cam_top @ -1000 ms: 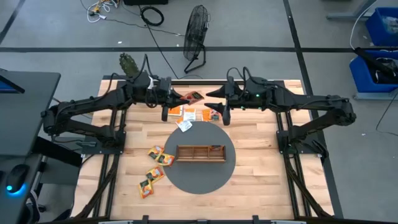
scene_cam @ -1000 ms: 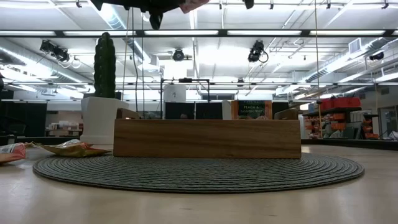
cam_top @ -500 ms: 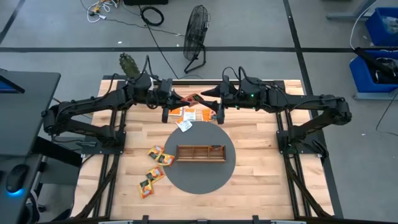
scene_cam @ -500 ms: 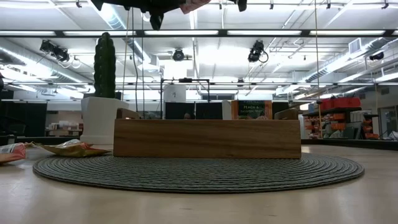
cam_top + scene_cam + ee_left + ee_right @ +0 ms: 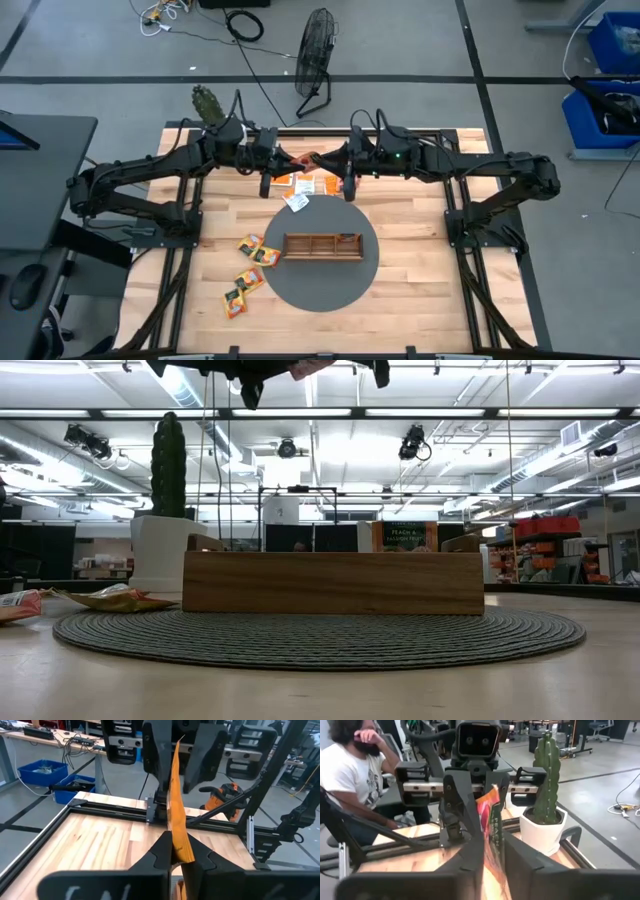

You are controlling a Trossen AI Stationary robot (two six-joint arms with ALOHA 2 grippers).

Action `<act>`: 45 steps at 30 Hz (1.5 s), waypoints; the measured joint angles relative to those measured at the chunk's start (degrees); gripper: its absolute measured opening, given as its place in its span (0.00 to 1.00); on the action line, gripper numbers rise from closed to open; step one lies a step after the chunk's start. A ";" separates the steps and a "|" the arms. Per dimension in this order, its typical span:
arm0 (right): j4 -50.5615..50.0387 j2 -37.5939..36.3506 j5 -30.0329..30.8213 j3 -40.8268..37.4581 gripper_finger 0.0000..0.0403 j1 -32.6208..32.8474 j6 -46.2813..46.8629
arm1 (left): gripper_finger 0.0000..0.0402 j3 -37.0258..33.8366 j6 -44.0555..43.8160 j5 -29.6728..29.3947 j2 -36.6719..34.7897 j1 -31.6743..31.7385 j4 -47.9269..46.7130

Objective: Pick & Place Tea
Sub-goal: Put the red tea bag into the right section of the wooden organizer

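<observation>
Robotics lab / workshop floor. Grey concrete floor (image 5: 100,100) with taped lines, loose cables (image 5: 240,22) and a pedestal fan (image 5: 316,50) behind the counter (image 5: 420,240), which sits in a black metal frame (image 5: 115,810). Low view: open industrial ceiling with strip lights (image 5: 320,412) and ceiling-mounted cameras (image 5: 412,442), shelving (image 5: 560,550) at the far wall. Blue parts bins (image 5: 612,80) to one side, workbenches (image 5: 45,737) with wiring, a person (image 5: 355,775) seated at a neighbouring station.
</observation>
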 joint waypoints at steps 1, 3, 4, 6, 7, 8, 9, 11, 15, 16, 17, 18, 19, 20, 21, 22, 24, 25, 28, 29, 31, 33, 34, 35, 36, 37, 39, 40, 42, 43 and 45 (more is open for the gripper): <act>0.08 0.00 -0.02 0.00 0.10 -0.01 0.71 | 0.07 0.00 -0.01 0.00 0.00 -0.01 0.01; 0.06 0.00 -0.01 0.00 0.03 -0.04 2.08 | 0.07 0.00 -0.02 0.00 0.00 0.00 -0.08; 0.04 0.00 0.00 0.00 0.02 -0.02 2.51 | 0.06 0.00 0.00 0.00 0.00 0.00 -0.13; -0.02 0.00 0.13 0.00 0.02 -0.02 3.55 | 0.07 0.00 0.02 0.00 0.00 0.00 -0.11; -0.20 -0.06 0.14 0.00 0.01 -0.02 4.29 | 0.07 0.00 0.18 -0.15 0.00 0.00 -0.15; -0.62 -0.40 0.12 0.00 0.01 -0.02 4.60 | 0.09 0.00 0.32 -0.64 0.02 0.00 -0.13; -1.01 -0.77 0.25 0.00 0.01 -0.02 4.64 | 0.10 0.00 0.36 -1.11 0.02 -0.02 0.08; -2.15 -2.17 1.51 0.00 0.01 0.00 4.37 | 0.13 0.04 0.48 -1.96 -0.29 0.17 -0.29; -6.62 -5.78 3.80 0.13 0.00 0.00 3.91 | 0.20 0.04 1.33 -2.19 -0.76 0.82 -0.52; -8.75 -6.63 4.12 0.13 0.00 0.00 3.90 | 0.22 0.04 1.53 -2.28 -1.06 1.14 -1.66; -10.91 -7.52 4.55 0.13 0.00 0.12 3.90 | 0.24 0.00 1.59 -2.23 -1.42 1.44 -2.71; -13.22 -8.53 4.95 0.13 0.00 0.40 3.90 | 0.25 0.01 1.59 -2.15 -1.76 1.69 -3.28; -15.85 -9.56 5.23 0.13 0.00 0.77 3.92 | 0.27 0.04 1.61 -2.12 -2.03 1.96 -4.27; -18.32 -10.33 5.96 0.19 0.00 1.44 4.19 | 0.28 0.04 1.76 -2.15 -2.38 2.32 -5.89; -21.50 -10.78 6.89 0.79 0.00 2.27 4.38 | 0.29 0.04 2.05 -2.18 -2.74 2.81 -7.73; -25.25 -10.82 7.64 1.66 0.00 3.12 4.43 | 0.29 0.02 2.48 -2.16 -2.92 3.27 -8.90; -32.71 -10.22 8.90 4.07 0.00 4.78 4.47 | 0.30 0.04 3.05 -2.24 -3.01 3.82 -10.75; -35.79 -9.50 9.40 5.86 0.00 5.56 4.94 | 0.31 0.04 3.04 -2.25 -3.19 4.25 -12.23; -44.14 -6.72 9.42 11.11 0.00 7.48 6.20 | 0.31 0.02 3.43 -2.21 -3.63 4.96 -13.66; -46.58 -5.43 9.12 12.78 0.00 8.15 6.41 | 0.31 0.04 3.52 -2.21 -3.63 4.96 -14.07; -51.50 -2.27 8.28 15.95 0.00 9.20 6.84 | 0.31 0.02 3.59 -2.21 -3.54 5.24 -14.58; -55.33 0.90 5.94 18.74 0.00 9.93 7.16 | 0.31 0.02 3.69 -2.16 -3.57 5.31 -14.37; -56.58 2.52 4.85 19.98 0.00 10.29 7.16 | 0.31 0.02 3.69 -2.16 -3.58 5.31 -14.38; -57.91 4.17 4.01 21.02 0.00 10.68 7.16 | 0.31 0.02 3.69 -2.19 -3.58 5.33 -14.39; -59.02 5.82 3.40 21.77 0.00 11.12 6.85 | 0.31 0.02 3.69 -2.19 -3.56 5.33 -14.40; -59.82 7.30 2.93 22.45 0.00 11.61 6.42 | 0.31 0.02 3.69 -2.17 -3.56 5.32 -14.38; -60.70 9.95 2.55 23.18 0.00 12.39 5.91 | 0.31 0.02 3.67 -2.16 -3.56 5.31 -14.38; -60.89 11.05 2.45 23.30 0.00 12.86 5.90 | 0.31 0.02 3.67 -2.18 -3.56 5.31 -14.40; -61.95 13.10 1.32 23.34 0.00 14.02 5.61 | 0.31 0.02 3.67 -2.16 -3.56 5.31 -14.38; -62.70 14.19 1.04 23.34 0.00 14.67 5.54 | 0.31 0.02 3.67 -2.19 -3.56 5.31 -14.38; -63.92 16.11 1.01 23.34 0.00 15.98 4.94 | 0.31 0.02 3.65 -2.17 -3.56 5.31 -14.36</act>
